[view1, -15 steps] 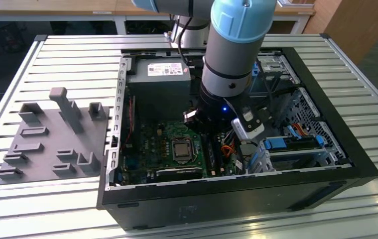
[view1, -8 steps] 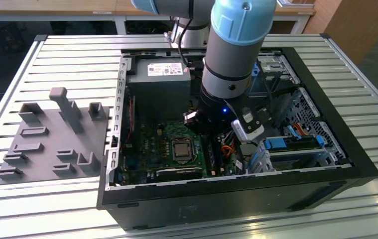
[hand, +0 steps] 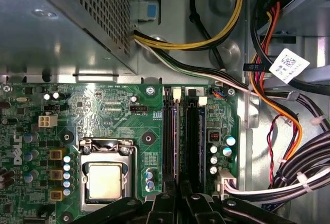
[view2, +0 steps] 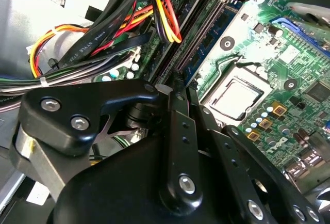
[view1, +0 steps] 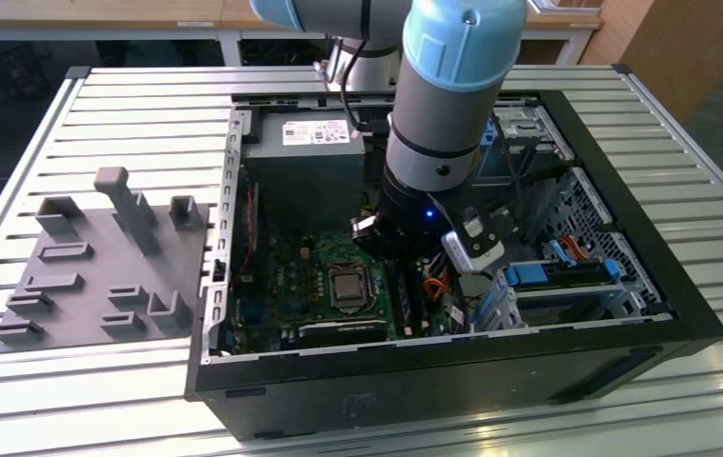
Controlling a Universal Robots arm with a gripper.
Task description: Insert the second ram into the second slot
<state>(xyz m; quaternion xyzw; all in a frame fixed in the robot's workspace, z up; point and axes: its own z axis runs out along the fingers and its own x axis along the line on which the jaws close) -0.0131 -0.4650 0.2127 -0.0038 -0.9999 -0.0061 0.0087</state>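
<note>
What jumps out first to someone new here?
The robot arm reaching down into the open computer case on the slatted table. Then the green motherboard with its silver processor, and the memory slots beside it, just ahead of the gripper. Coloured cables crowd the case wall.

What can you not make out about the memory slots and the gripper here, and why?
1. First wrist view: the near ends of the memory slots lie under the gripper and the picture's edge.
2. First wrist view: whether either slot is filled; seen edge-on, too thin to tell.
3. Exterior view: the gripper covers the slots' far ends.
4. Second wrist view: the gripper's own black links hide what it holds.
</note>
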